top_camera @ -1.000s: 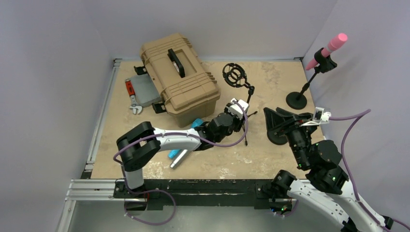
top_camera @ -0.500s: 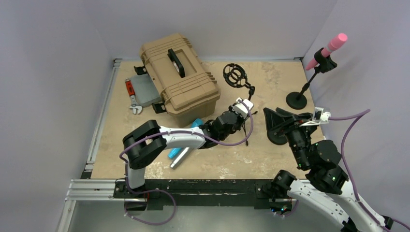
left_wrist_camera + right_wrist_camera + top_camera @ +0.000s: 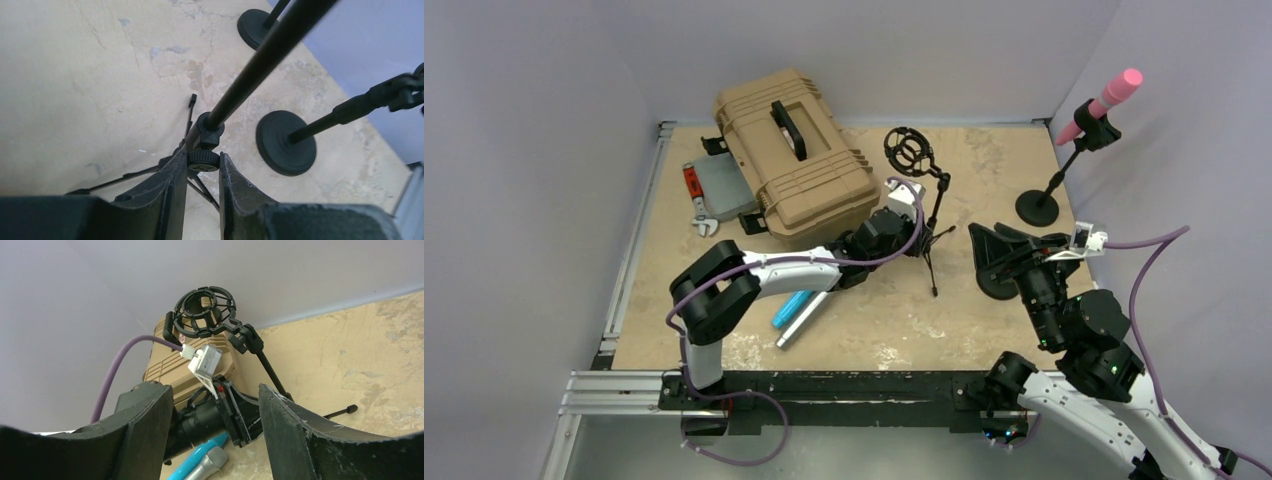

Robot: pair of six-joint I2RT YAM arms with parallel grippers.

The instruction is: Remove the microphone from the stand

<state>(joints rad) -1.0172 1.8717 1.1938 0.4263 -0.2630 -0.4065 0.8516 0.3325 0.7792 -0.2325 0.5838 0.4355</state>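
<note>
A pink microphone [image 3: 1114, 95] sits tilted in the clip of a black round-base stand [image 3: 1037, 208] at the far right corner. Neither gripper is near it. My left gripper [image 3: 921, 222] is shut on the small ribbed knob [image 3: 203, 161] low on the pole of a black tripod stand [image 3: 935, 205]. That stand carries an empty ring-shaped shock mount [image 3: 910, 153]. Both fingers press the knob in the left wrist view [image 3: 203, 163]. My right gripper [image 3: 996, 245] is open and empty, hovering over a second round base [image 3: 996, 288]; its wide-open jaws show in the right wrist view [image 3: 212, 388].
A tan hard case [image 3: 796, 160] stands at the back left, with a grey tool [image 3: 714, 190] beside it. A blue microphone [image 3: 792, 307] and a silver one [image 3: 802, 325] lie under my left arm. Purple walls close in on the far and right sides.
My left wrist has swung back toward the tan case while staying at the tripod pole, uncovering more of the blue microphone. The right arm and the pink microphone have not moved.
</note>
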